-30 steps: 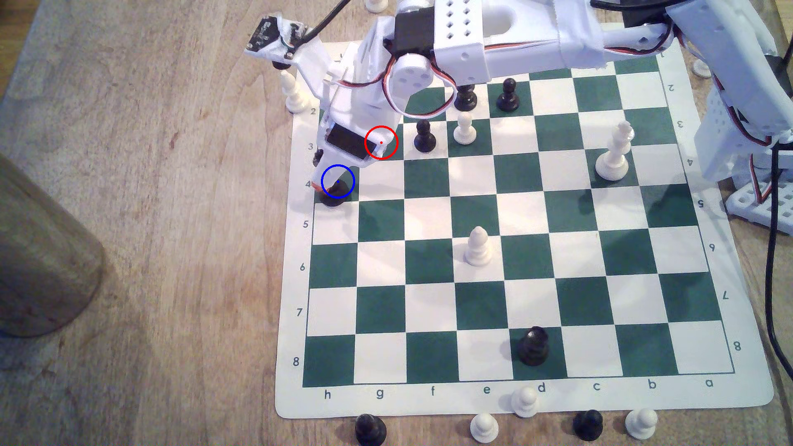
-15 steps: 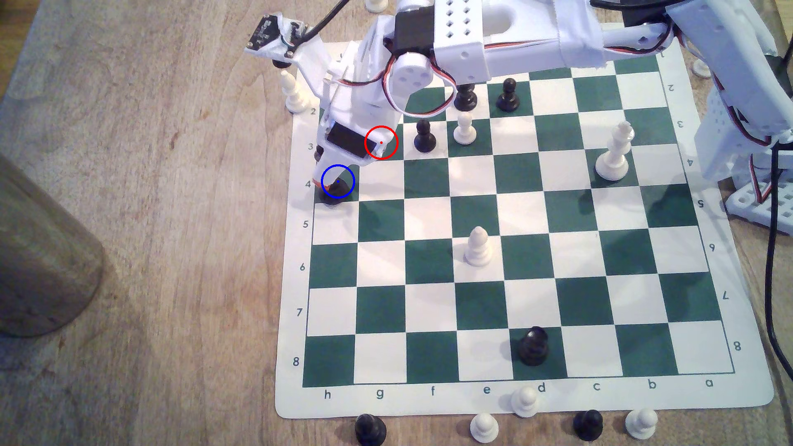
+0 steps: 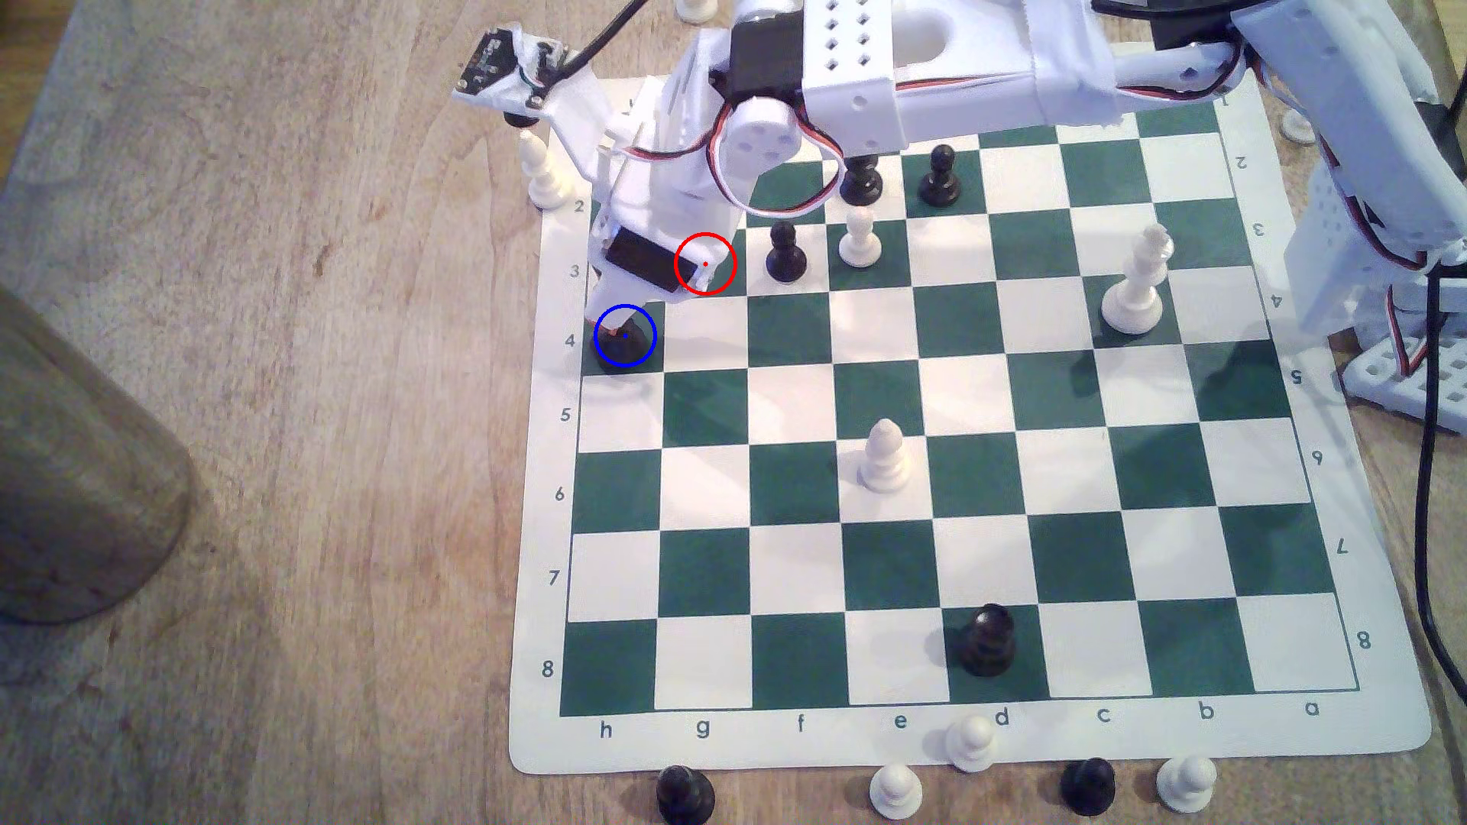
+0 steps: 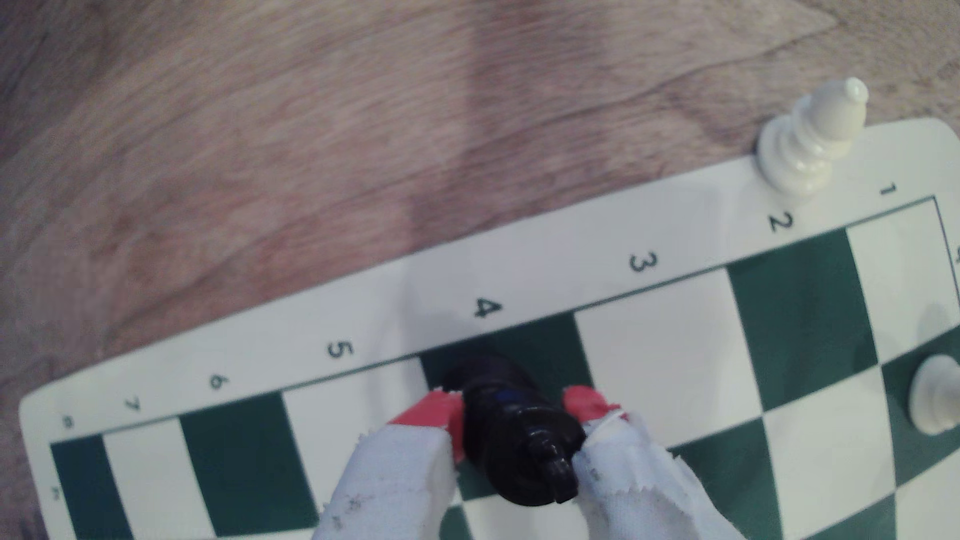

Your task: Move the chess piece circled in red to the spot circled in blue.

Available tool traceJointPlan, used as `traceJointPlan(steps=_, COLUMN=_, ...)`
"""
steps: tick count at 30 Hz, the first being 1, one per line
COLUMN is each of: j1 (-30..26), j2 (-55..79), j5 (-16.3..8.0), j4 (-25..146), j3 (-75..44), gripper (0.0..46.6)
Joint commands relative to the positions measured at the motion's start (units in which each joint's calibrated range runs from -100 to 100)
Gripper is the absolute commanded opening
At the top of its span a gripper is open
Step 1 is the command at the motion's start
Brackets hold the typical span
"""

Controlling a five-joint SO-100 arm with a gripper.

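open board squares [image 3: 706, 412] beside gripper [image 3: 617, 337], black pawn [image 3: 786, 254] near

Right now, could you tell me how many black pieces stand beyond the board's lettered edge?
2: one black piece below g, another black piece below c; none seems hidden.

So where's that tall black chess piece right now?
The tall black chess piece sits between the end effector fingers over the blue-ringed green square in row 4, at the board's edge on the exterior view's left.
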Motion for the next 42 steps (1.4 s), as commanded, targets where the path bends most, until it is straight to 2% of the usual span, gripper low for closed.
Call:
traceJointPlan(steps=1, j1=-0.52, j2=-9.82, j5=0.39, j4=-0.02, j3=-1.39, gripper=1.8)
traceJointPlan(steps=24, j1=0.19, j2=-6.76, j5=6.15, j4=1.7, j3=-1.75, gripper=4.6)
traceJointPlan(steps=28, j1=0.11, j2=-5.57, j5=6.54, j4=1.62, j3=-2.38, gripper=6.6)
traceJointPlan(steps=37, j1=0.11, j2=-2.43, j5=6.98, j4=1.13, j3=-4.83, gripper=7.3)
traceJointPlan(steps=40, j1=0.19, j2=-1.41, j5=6.74, j4=0.55, j3=-5.92, gripper=10.0)
traceJointPlan(steps=42, j1=0.19, j2=-1.33, j5=6.06, j4=-0.1, j3=-6.01, gripper=15.2)
